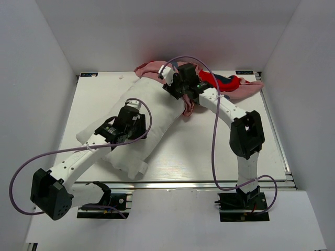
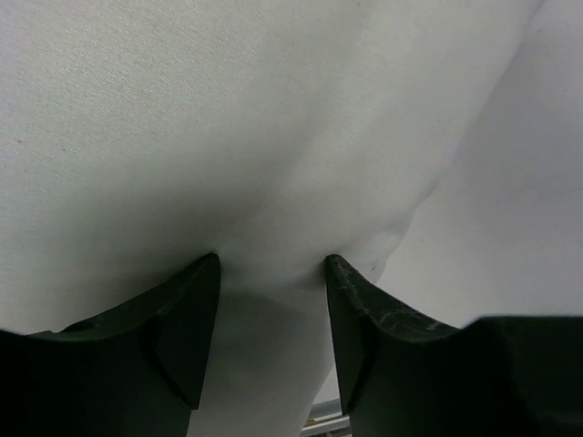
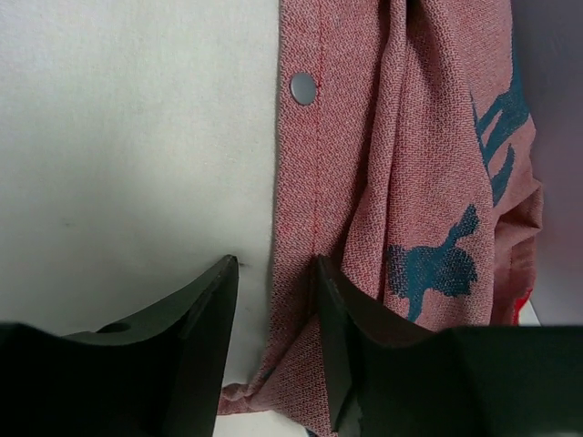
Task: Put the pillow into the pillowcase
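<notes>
The pillow [image 1: 159, 112] lies slantwise across the table [image 1: 225, 157], its near end toward my left arm and its far end butting against the pillowcase [image 1: 233, 83], which is bunched along the far edge.

I judge the pillow light but bulky. It is plump and yielding, so a pinch sinks into the filling and takes only a small fold of the smooth cover. It will sag and bend if lifted by one spot, so pushing it along from the middle, or gripping a seam or corner, looks safer to me than a grab at the belly.

My left hand [image 2: 271, 259] is down on the pillow's middle, fingers apart and dug into the white cloth, which swells up between them. Whether I have a fold pinched or am only pressing, I cannot tell.

The pillowcase is thin and limp with a coarse weave, so it should not slip, but it folds over on itself and its mouth will not stay open unaided. The stitched hem [image 3: 296, 182] with its snap [image 3: 303, 88] is the firmest place to take it. My right hand [image 3: 276, 261] straddles that hem where it lies over the pillow, fingers parted and not clamped on it.
</notes>
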You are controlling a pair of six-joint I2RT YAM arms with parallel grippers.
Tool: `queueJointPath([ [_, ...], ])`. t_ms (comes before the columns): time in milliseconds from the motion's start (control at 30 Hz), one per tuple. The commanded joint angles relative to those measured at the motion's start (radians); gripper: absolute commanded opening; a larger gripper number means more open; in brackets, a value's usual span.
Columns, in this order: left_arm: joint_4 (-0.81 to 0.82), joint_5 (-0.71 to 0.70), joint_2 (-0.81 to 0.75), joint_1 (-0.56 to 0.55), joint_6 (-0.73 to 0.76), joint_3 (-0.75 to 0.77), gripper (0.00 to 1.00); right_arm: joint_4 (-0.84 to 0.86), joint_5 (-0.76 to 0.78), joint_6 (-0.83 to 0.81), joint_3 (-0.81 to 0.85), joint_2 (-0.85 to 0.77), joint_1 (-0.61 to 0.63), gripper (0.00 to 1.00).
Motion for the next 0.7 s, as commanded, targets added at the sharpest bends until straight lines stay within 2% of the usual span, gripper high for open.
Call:
queueJointPath([
  [0,-0.008,-0.072,0.024,-0.001,0.008,-0.035,0.59,0.032,0.037,-0.031,0.014,0.017,-0.005,0.45],
  [33,-0.005,-0.078,0.037,-0.001,0.007,-0.038,0.56,0.027,0.036,-0.035,0.015,0.026,-0.007,0.37],
  [100,0.001,-0.082,0.044,-0.001,0.002,-0.049,0.52,0.022,0.027,-0.037,0.018,0.030,-0.008,0.28],
  [133,0.003,-0.088,0.046,-0.001,0.001,-0.050,0.51,0.018,0.022,-0.039,0.021,0.033,-0.010,0.18],
  [200,0.009,-0.092,0.044,-0.001,-0.004,-0.064,0.49,0.010,0.010,-0.032,0.023,0.027,-0.010,0.06],
  [233,0.012,-0.092,0.043,-0.001,-0.006,-0.067,0.48,0.006,0.002,-0.031,0.022,0.019,-0.010,0.04],
  [300,0.015,-0.094,0.041,0.001,-0.006,-0.073,0.46,-0.023,-0.030,-0.022,0.022,0.010,-0.010,0.00],
  [433,0.036,-0.092,0.041,-0.001,-0.004,-0.081,0.44,-0.134,-0.122,0.015,0.083,-0.001,0.002,0.00],
  [667,0.063,-0.092,0.046,-0.001,0.005,-0.072,0.42,-0.283,-0.285,0.115,0.198,-0.029,0.122,0.00],
])
